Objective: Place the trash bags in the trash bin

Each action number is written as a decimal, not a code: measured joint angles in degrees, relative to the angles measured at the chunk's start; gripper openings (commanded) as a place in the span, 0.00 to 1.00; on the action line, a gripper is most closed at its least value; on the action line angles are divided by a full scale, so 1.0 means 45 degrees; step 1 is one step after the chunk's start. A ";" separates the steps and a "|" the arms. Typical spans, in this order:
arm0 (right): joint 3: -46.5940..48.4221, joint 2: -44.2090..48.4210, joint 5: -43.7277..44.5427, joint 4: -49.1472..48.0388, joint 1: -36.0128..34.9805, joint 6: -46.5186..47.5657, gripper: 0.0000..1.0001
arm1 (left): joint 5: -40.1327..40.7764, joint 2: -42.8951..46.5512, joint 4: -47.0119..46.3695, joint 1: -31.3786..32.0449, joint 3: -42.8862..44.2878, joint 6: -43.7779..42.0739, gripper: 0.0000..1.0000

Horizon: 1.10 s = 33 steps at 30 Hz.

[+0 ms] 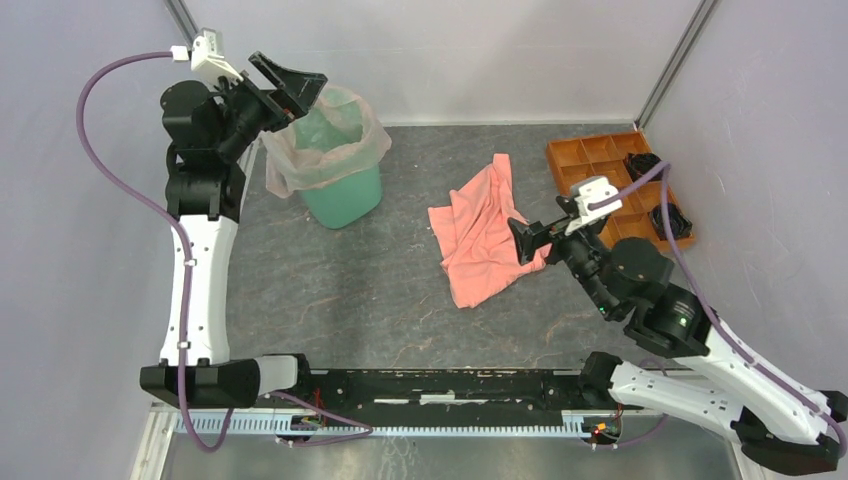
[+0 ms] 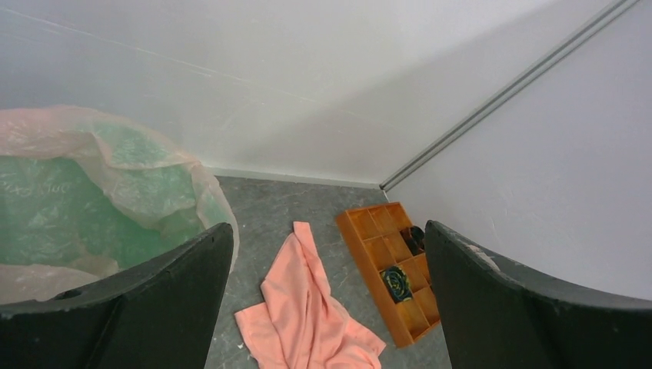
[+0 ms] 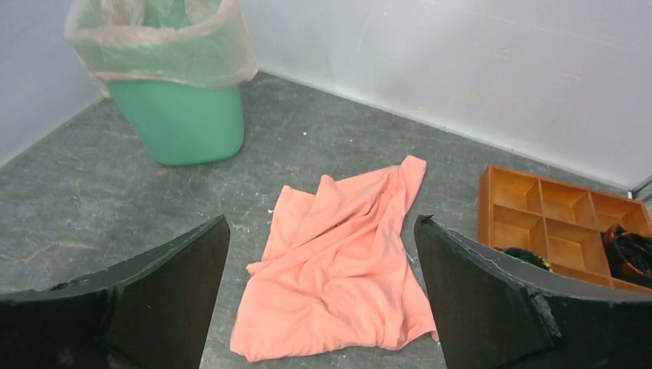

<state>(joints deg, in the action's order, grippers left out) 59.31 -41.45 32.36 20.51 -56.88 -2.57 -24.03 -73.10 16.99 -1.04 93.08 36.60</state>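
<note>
Light, limp and slippery, the trash bag (image 1: 287, 168) lined the trash bin (image 1: 350, 200), best pinched at its overhang outside the bin's rim, while the left gripper (image 1: 298, 92) just above the bin and the right gripper (image 1: 527, 243) well apart from it gaped wide, holding nothing.

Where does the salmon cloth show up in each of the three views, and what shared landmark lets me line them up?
Top external: the salmon cloth lies crumpled just right of centre.
Left wrist: the salmon cloth is at bottom centre.
Right wrist: the salmon cloth fills the middle of the lower half.
Shared landmark: the orange tray, to the cloth's right in all three views.
</note>
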 measured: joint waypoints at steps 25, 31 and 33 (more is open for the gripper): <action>-0.1005 -0.0408 -0.1083 -0.0665 0.0000 0.0068 0.98 | 0.1331 -0.7917 -0.0811 -0.1826 0.2788 -0.1122 0.58; -0.1049 -0.0432 -0.1088 -0.0743 0.0000 0.0068 0.98 | 0.1467 -0.8063 -0.0612 -0.1826 0.3196 -0.1107 0.57; -0.1049 -0.0476 -0.1093 -0.0748 0.0000 0.0068 0.98 | 0.1447 -0.8063 -0.0461 -0.1826 0.3152 -0.1107 0.58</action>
<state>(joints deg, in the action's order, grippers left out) 54.59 -43.59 27.44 17.15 -56.88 -2.26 -17.52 -109.38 14.92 -9.26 107.26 31.62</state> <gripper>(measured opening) 0.979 0.570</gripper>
